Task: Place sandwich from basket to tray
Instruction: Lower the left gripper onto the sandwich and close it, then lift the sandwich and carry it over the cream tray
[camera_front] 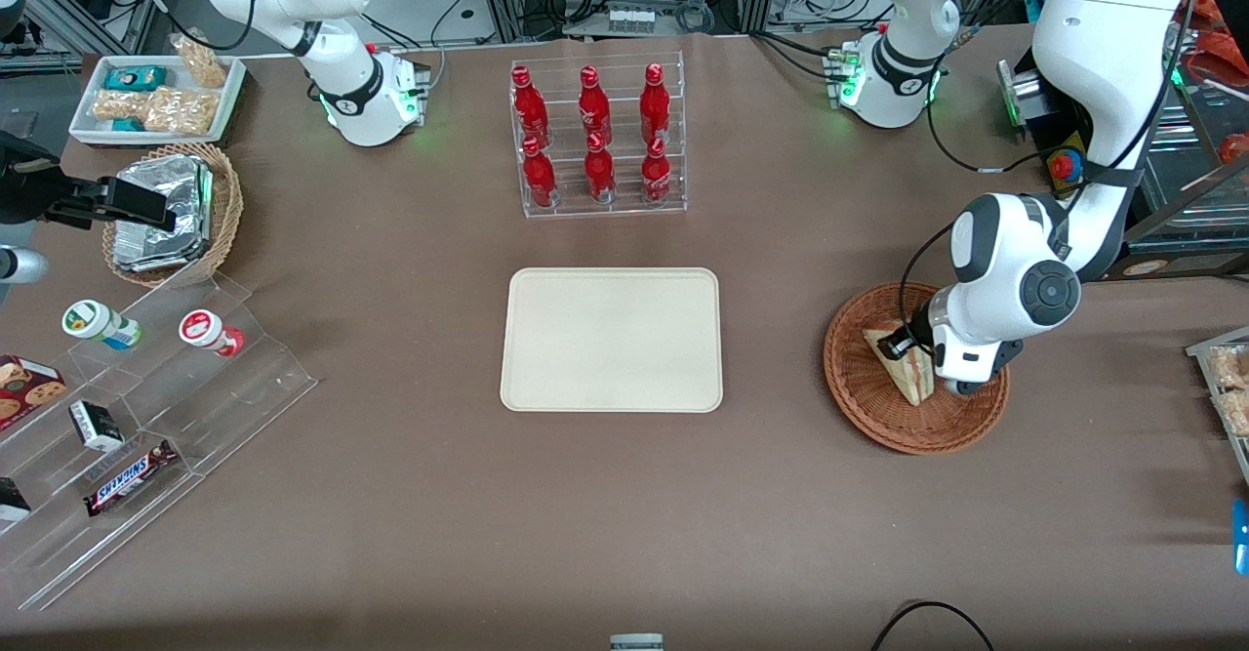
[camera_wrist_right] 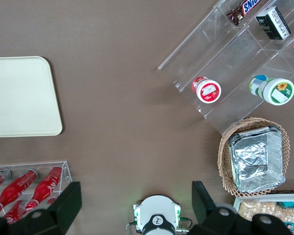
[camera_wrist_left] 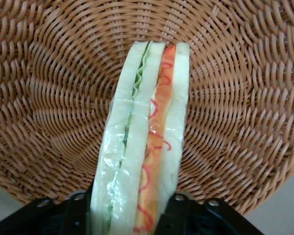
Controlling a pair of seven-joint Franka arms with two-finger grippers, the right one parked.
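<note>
Read "SNICKERS" on a brown candy bar [camera_front: 130, 476] lying on a clear acrylic stepped rack [camera_front: 146, 417]. Saw red bottles [camera_front: 592, 134] with white script too small to read, in a clear rack on a brown tablecloth [camera_front: 390, 495]; cables and metal frames at the table's edge. Found the left gripper [camera_wrist_left: 132, 208] clamped on a triangular white-bread sandwich [camera_wrist_left: 147, 132], resting in the round reddish-brown wicker basket [camera_front: 864, 387], well apart from the cream rectangular tray [camera_front: 612, 339].

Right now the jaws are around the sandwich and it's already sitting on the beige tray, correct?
Not quite. The gripper does have its jaws around the sandwich, but the sandwich is in the wicker basket, not on the tray, which holds nothing. The front view shows it.
</note>
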